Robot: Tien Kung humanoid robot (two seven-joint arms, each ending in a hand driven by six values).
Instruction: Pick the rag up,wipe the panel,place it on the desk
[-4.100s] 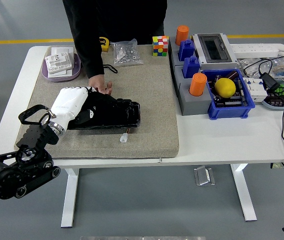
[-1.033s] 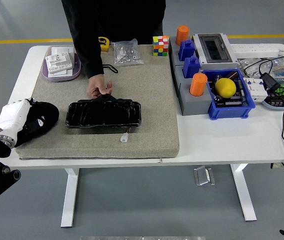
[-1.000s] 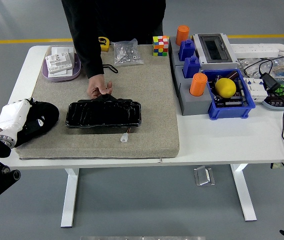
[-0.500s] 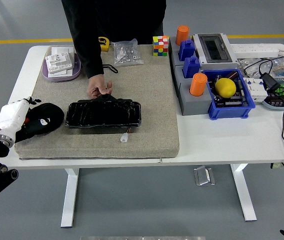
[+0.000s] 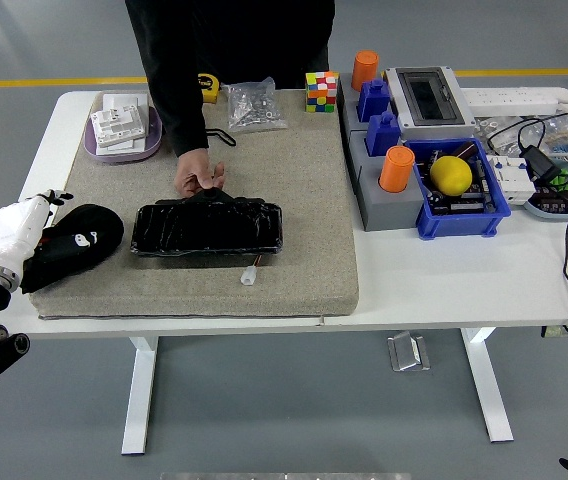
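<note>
**Rag lies on the mat's left edge, left hand just beside it**

White table (image 5: 434,285), most of its left half covered by a grey-beige felt mat (image 5: 294,200). A person in black stands at the far side; the person's hand (image 5: 199,179) presses down on the far edge of the black panel (image 5: 207,229), which lies flat near the mat's middle-left.

Right of the mat: a grey electrical box (image 5: 422,97), a blue bin (image 5: 459,195) holding a yellow ball (image 5: 451,175), two orange cups, cables.

Black rag (image 5: 76,240) sits bunched on the mat's left edge, well left of the panel and apart from it.

Robot's left hand (image 5: 12,228), white, is at the table's left rim, just beside the rag; fingers look loosely extended, not closed on the cloth. Whether they touch the rag cannot be told.
</note>
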